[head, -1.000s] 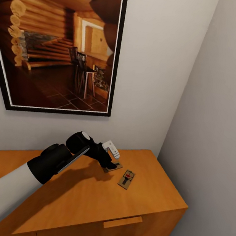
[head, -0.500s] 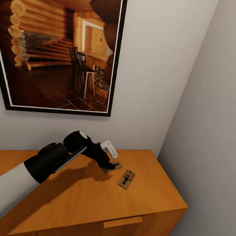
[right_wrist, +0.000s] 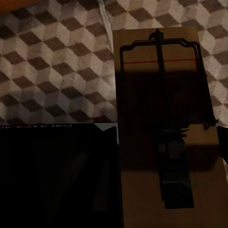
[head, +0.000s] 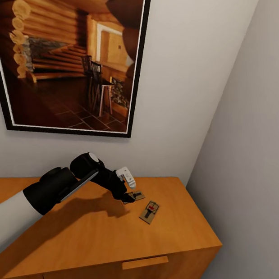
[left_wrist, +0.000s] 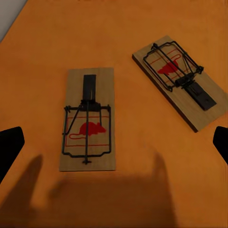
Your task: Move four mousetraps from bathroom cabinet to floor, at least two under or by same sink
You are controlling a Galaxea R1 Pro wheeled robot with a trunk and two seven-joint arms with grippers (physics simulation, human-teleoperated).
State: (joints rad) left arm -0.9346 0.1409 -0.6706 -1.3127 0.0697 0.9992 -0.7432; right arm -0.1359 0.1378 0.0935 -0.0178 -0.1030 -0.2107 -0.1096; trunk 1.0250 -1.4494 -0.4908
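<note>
Left claw [head: 129, 197] is down low over the flat top of the long orange-brown wooden cabinet [head: 95, 237], near its wall-side back edge, and its jaws stand apart, dark fingertips [left_wrist: 10, 147] showing wide at either edge of the left wrist view. Between them lies a small flat brown wooden mousetrap [left_wrist: 88, 118] with dark wire and a red mouse mark, flat on the wood and not gripped. Just beside it, angled away, sits a second mousetrap of the same make [left_wrist: 178, 80], closer to the cabinet's front and not touching the first.

Over on the other arm, the right wrist view looks down on a third wooden mousetrap [right_wrist: 164, 118], seen close and in shadow, with the cube-patterned brown, beige and white tiled bathroom floor [right_wrist: 52, 61] behind it. The right claw looks clamped on that trap, though I cannot tell for sure, the finger contact being out of sight.

So the step in hand, as I judge it, is the pick of the nearer trap. Next move calls for settling lower, centring across the board's narrow width, and closing without nudging its neighbour.
</note>
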